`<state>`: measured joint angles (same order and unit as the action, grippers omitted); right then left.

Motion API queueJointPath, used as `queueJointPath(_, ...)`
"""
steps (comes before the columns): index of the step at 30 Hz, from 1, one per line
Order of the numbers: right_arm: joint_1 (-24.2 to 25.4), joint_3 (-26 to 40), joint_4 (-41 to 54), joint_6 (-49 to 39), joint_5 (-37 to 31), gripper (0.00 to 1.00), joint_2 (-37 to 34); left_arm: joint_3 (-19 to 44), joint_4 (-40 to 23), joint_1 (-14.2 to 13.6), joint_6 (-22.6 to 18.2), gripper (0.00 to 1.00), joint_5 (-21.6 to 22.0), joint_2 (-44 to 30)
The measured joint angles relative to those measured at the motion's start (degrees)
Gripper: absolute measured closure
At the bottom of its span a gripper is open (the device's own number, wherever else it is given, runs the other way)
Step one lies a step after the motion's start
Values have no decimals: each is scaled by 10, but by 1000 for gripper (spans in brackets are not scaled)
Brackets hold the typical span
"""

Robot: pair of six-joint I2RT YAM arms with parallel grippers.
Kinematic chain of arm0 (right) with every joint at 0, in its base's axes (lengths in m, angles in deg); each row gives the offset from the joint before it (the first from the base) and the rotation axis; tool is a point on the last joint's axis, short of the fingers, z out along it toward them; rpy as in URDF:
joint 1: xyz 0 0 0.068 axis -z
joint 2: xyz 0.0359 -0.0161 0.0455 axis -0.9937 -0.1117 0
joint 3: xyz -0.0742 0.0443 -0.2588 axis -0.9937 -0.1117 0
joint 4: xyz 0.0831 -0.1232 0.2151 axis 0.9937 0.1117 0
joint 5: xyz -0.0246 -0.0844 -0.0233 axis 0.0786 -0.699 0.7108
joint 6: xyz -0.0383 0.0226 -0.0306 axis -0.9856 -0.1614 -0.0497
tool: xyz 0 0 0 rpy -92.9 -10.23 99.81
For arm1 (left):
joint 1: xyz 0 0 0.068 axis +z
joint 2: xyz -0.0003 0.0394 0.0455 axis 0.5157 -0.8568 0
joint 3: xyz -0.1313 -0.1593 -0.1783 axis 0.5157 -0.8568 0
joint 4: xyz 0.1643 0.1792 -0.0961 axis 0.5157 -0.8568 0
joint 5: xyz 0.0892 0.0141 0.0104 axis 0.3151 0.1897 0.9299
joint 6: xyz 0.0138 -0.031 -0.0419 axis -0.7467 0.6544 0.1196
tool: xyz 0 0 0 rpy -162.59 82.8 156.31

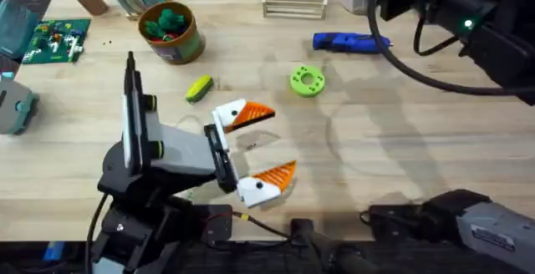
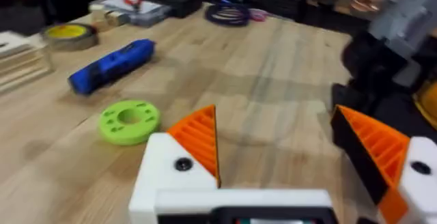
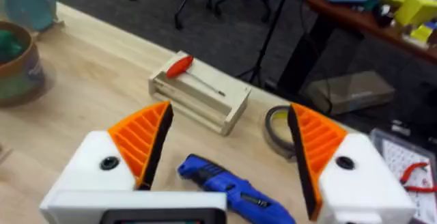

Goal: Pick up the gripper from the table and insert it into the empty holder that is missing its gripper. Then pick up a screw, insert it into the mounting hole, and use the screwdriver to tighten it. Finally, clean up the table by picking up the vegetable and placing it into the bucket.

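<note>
L gripper [image 1: 263, 147] hangs low over the table [image 1: 401, 132] w/ fingers wide apart, holding nothing. The vegetable [image 1: 199, 88] lies just beside it, between it & the bucket [image 1: 172, 32]. R gripper [image 3: 225, 145] is open too, right over the blue tool [image 1: 349, 42].

Black-jointed arms; each hand [image 1: 263, 144] has white finger mounts, orange ribbed pads [image 3: 142, 141], black screws

Bare tabletop [image 1: 401, 140] lay open right of the green ring disc [image 1: 307, 81], while the blue tool [image 1: 349, 42] blocked the far side.
</note>
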<state>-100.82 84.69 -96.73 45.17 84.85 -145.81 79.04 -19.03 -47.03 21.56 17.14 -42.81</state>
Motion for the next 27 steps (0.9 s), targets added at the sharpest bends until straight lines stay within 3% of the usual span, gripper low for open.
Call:
queueJointPath(5,0,0,30,13,6,9,0,55,-84,0,47,8,89,0)
queueJointPath(12,0,0,34,17,8,10,0,258,-322,0,76,8,265,-31)
queueJointPath(19,0,0,34,17,8,10,0,468,-498,0,82,8,419,-172)
queueJointPath(22,0,0,34,17,8,10,0,529,-558,0,81,8,470,-249)
queueJointPath(27,0,0,37,17,8,10,0,580,-553,0,55,8,518,-388)
